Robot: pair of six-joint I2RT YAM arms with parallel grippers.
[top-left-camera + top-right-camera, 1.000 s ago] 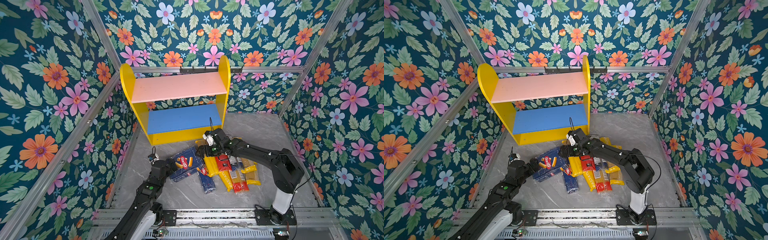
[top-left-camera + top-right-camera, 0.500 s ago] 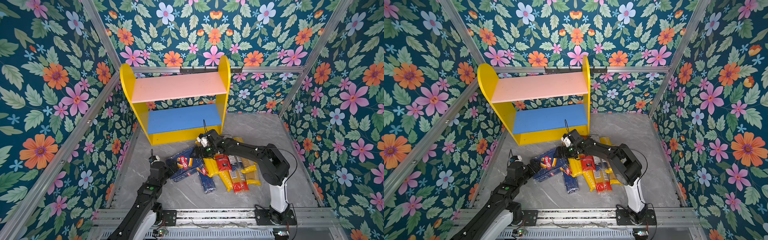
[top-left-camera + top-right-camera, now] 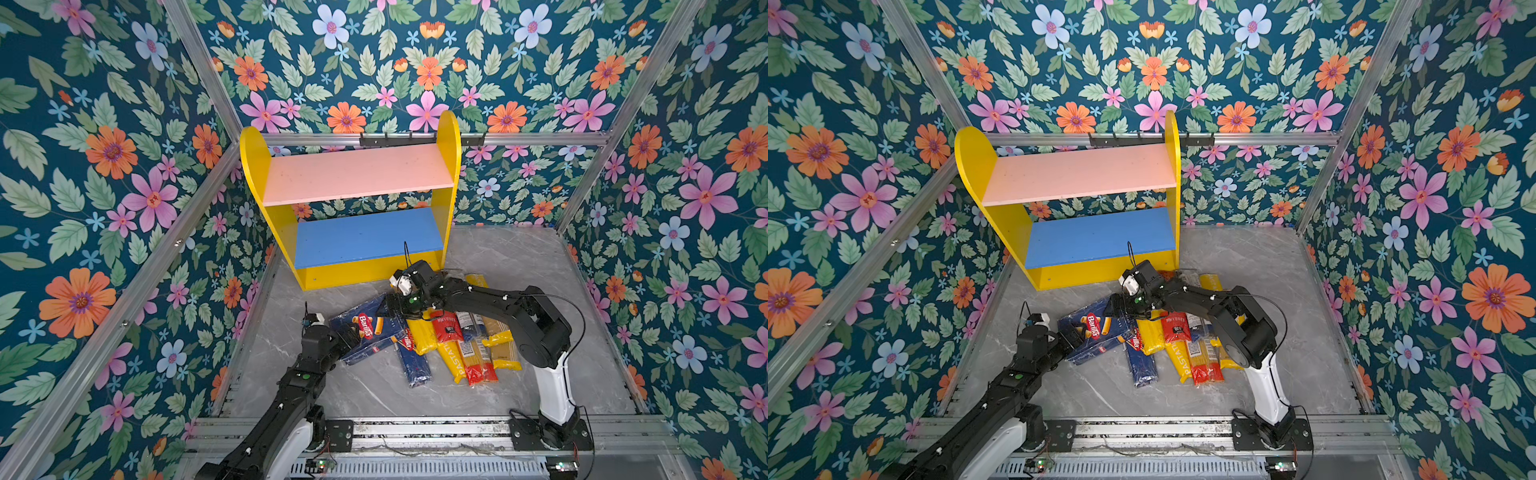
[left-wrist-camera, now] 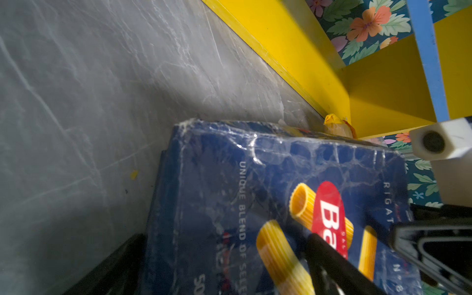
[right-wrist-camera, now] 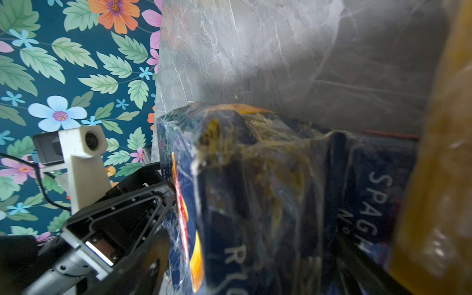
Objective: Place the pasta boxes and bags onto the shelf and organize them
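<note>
Starting first pick: rigatoni box (image 3: 376, 330) at 6 o'clock of shelf (image 3: 365, 239). Both released, astride it: left gripper (image 3: 352, 332) at 9 o'clock, right gripper (image 3: 392, 307) at 1 o'clock. Next: clamp, lift level.

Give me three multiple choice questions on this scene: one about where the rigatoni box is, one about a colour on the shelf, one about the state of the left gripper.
1. Where does the rigatoni box lie?
A. on the table, in front of the shelf
B. inside a basket
C. upright against the wall

2. What colour is the shelf's upper board?
A. green
B. pink
C. white

3. How is the left gripper?
A. shut on a yellow bag
B. out of every view
C. open at the rigatoni box

Answers:
1 A: both top views show it down on the table before the shelf.
2 B: the board is pink in both top views.
3 C: in the left wrist view the jaws stand apart across the box's edge.
</note>
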